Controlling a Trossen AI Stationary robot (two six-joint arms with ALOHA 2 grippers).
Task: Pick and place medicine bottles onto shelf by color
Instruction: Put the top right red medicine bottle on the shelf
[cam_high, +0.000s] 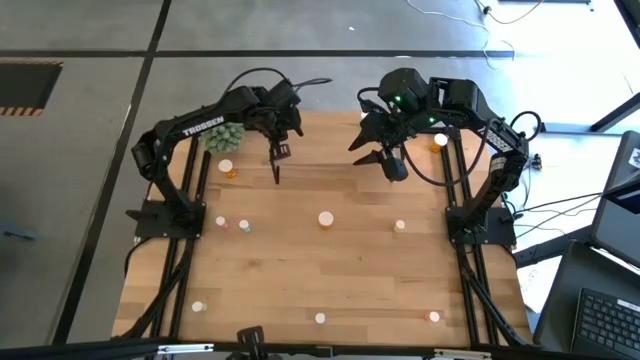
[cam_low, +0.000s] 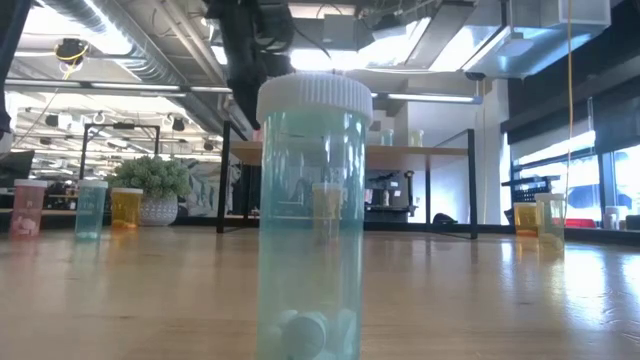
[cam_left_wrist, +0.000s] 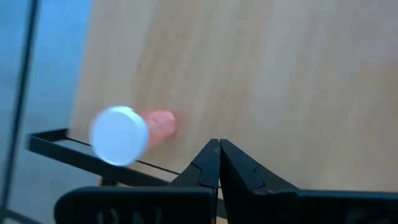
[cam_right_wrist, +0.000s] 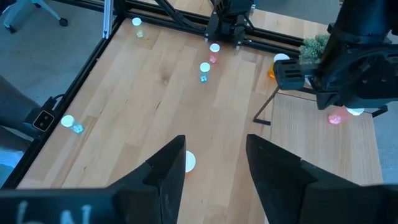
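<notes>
The shelf (cam_right_wrist: 311, 149) stands at the far middle of the table, its black frame (cam_left_wrist: 56, 149) along the board's edge. A pink bottle (cam_left_wrist: 158, 123) with a white cap (cam_left_wrist: 119, 134) stands on the board near a corner. My left gripper (cam_left_wrist: 218, 163) hovers shut just beside it, with nothing between its fingers. My right gripper (cam_right_wrist: 214, 168) hangs open over the shelf's right part, holding nothing. More medicine bottles stand about the table, such as an orange one (cam_high: 228, 168), a pink one (cam_high: 221, 222) and a white-capped one (cam_high: 326, 218).
A spiky green potted plant (cam_high: 222, 137) stands at the far left beside my left arm. A blue-green bottle (cam_low: 310, 220) with white pills stands close to the low camera. Bottles (cam_high: 320, 318) line the near edge, and an orange one (cam_high: 440, 140) stands far right.
</notes>
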